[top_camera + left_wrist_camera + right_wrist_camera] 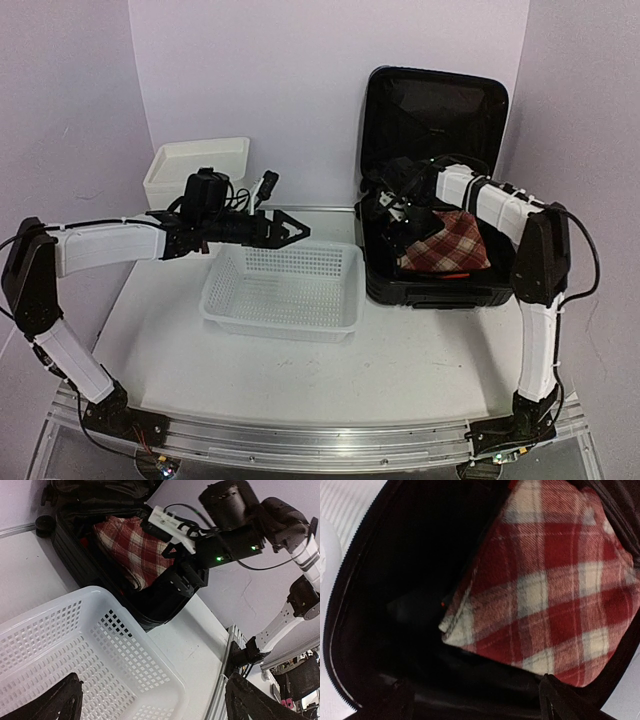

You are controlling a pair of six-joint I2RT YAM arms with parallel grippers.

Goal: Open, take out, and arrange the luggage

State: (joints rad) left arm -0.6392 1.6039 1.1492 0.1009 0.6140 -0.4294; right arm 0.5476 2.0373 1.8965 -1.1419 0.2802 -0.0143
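Note:
The luggage [432, 110] stands open at the back right, its lid upright and its black base [440, 290] on the table. A folded red plaid cloth [448, 245] lies inside; it also shows in the left wrist view [131, 547] and the right wrist view [555, 585]. My right gripper [390, 220] is down inside the base, left of the cloth. Its jaws are open and empty [475, 702] over the black lining [400, 580]. My left gripper [290, 228] hovers open and empty above the back rim of the white basket [285, 320], which also shows in the left wrist view [75, 645].
A white drawer box [195, 165] sits at the back left against the wall. The basket stands just left of the luggage base [160, 605]. A metal rail [300, 440] runs along the table's near edge.

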